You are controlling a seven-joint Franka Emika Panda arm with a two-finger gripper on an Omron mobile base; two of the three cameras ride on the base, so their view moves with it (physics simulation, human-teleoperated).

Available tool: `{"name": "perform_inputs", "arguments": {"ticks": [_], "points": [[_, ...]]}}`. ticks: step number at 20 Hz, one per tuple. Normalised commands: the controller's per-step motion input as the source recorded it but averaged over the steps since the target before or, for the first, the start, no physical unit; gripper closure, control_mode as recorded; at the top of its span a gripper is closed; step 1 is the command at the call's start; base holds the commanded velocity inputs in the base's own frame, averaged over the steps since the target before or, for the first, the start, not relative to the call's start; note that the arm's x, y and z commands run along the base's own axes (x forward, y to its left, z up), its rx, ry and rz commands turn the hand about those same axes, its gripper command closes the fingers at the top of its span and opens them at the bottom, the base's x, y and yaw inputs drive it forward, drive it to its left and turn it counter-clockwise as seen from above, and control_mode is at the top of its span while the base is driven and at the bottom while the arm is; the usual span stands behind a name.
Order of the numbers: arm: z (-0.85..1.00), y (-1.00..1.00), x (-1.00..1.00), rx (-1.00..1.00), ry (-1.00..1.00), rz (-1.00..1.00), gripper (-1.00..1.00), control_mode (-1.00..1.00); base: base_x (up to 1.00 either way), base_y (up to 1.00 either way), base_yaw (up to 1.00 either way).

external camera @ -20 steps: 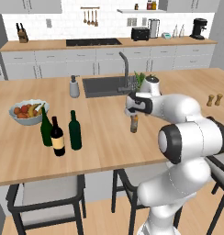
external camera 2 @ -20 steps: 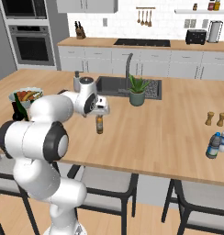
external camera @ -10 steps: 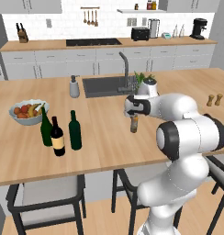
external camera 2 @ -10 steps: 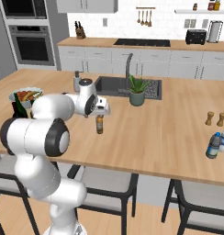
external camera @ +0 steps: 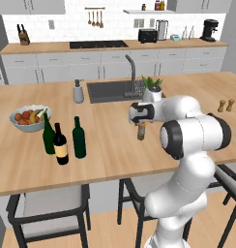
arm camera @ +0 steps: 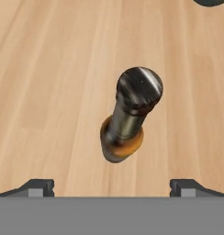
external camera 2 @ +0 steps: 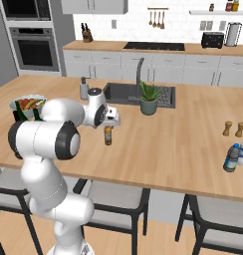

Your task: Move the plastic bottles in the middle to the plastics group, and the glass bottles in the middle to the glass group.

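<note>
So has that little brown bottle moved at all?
No. The slim brown bottle stands in the same spot before the potted plant, under the gripper.

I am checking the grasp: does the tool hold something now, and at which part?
Nothing is held: the tool is open above the brown bottle.

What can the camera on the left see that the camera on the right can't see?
The left base view alone has the three wine bottles standing by the fruit bowl: a green bottle, a dark bottle with a cream label and another tall green bottle. The right base view alone has the plastic bottles near the counter's right end, and the oven. Both show the slim brown bottle standing under the gripper, the sink, the potted plant and the salt and pepper shakers.
</note>
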Motion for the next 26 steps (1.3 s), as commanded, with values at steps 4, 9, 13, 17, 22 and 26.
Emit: {"name": "perform_inputs", "arguments": {"ticks": [4,9,13,17,22,26], "points": [[-0.16,-0.01,0.24,0.0,0.0,0.0,-1.0,-1.0,0.0,0.0,0.0],[-0.12,0.0,0.18,0.0,0.0,0.0,-1.0,-1.0,0.0,0.0,0.0],[-0.08,-0.02,0.21,0.0,0.0,0.0,-1.0,-1.0,0.0,0.0,0.0],[-0.05,-0.04,0.04,0.0,0.0,0.0,-1.0,-1.0,0.0,0.0,0.0],[-0.13,0.0,0.0,0.0,0.0,0.0,-1.0,-1.0,0.0,0.0,0.0],[-0.12,0.0,0.03,0.0,-0.02,0.0,-1.0,-1.0,0.0,0.0,0.0]]}}
